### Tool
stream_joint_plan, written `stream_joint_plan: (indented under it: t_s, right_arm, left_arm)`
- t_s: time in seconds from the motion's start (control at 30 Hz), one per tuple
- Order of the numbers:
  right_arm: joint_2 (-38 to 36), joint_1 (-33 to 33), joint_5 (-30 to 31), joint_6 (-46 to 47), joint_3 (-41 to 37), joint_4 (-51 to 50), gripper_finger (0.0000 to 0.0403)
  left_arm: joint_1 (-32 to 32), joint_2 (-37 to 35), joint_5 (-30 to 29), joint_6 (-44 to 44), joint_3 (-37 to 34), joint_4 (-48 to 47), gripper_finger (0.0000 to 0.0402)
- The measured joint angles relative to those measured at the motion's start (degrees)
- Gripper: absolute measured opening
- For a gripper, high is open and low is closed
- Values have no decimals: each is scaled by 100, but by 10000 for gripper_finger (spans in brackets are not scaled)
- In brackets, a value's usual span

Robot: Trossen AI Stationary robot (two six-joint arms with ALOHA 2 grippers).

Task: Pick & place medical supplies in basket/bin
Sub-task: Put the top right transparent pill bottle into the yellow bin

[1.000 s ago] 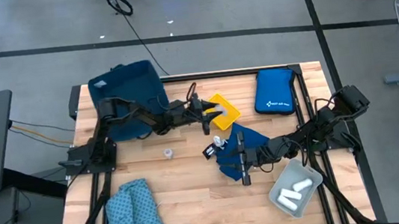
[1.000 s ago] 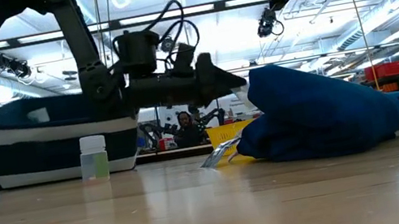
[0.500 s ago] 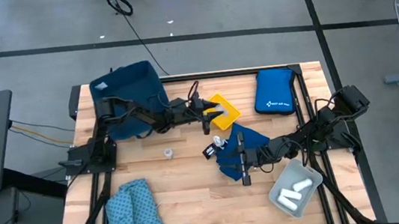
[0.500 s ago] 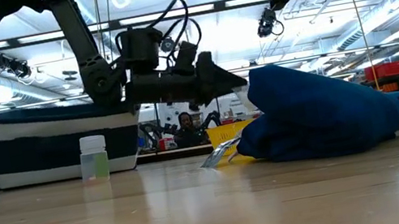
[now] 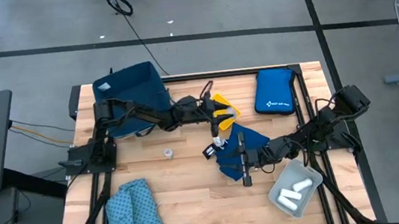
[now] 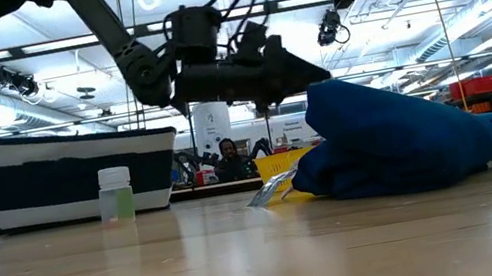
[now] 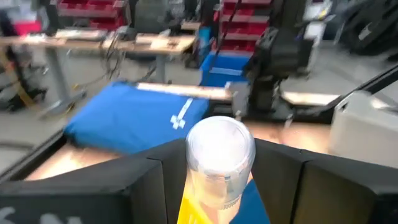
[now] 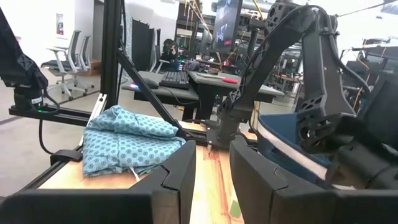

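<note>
From above, my left gripper (image 5: 219, 115) hangs over the yellow packet (image 5: 225, 111), well clear of the blue basket (image 5: 130, 84); my right gripper (image 5: 243, 160) is raised over the navy cloth (image 5: 252, 140), its grip unclear. Through the left wrist camera, the fingers (image 7: 146, 186) pinch a clear vial (image 7: 219, 155) upright, so I would carry it level to the basket.

From overhead we are looking straight down on the whole bench (image 5: 194, 195), both arms and the floor around it. From bench height we are looking level across the wood into the room, very near the surface, with the arms crossing above.

On the left wrist we are looking forward past the left gripper (image 7: 219, 163), closely framing a clear vial (image 7: 219, 157) between its fingers, the royal-blue pouch (image 7: 143, 115) beyond it. On the right wrist we are looking past the right gripper (image 8: 211, 180) toward the teal cloth (image 8: 127, 140).

We are seeing that pouch (image 5: 275, 92) and teal cloth (image 5: 132, 214) from overhead too; the navy cloth (image 6: 400, 146) ahead of the right gripper is showing in the overhead and low views.
</note>
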Motion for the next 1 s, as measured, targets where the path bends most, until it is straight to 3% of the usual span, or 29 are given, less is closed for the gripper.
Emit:
stream_joint_plan:
  t_s: [0.2, 0.47, 1.0]
  right_arm:
    - [-220, 103, 25, -87, 0, -17, 105]
    - [-298, 293, 398, -232, 0, -105, 105]
    - [-298, 276, 400, -210, 0, -114, 105]
  left_arm:
    - [-71, 0, -1007, -123, 222, -926, 156]
    - [-69, 0, -1797, -378, 228, -1588, 156]
    - [-53, 0, -1748, -606, 228, -2651, 169]
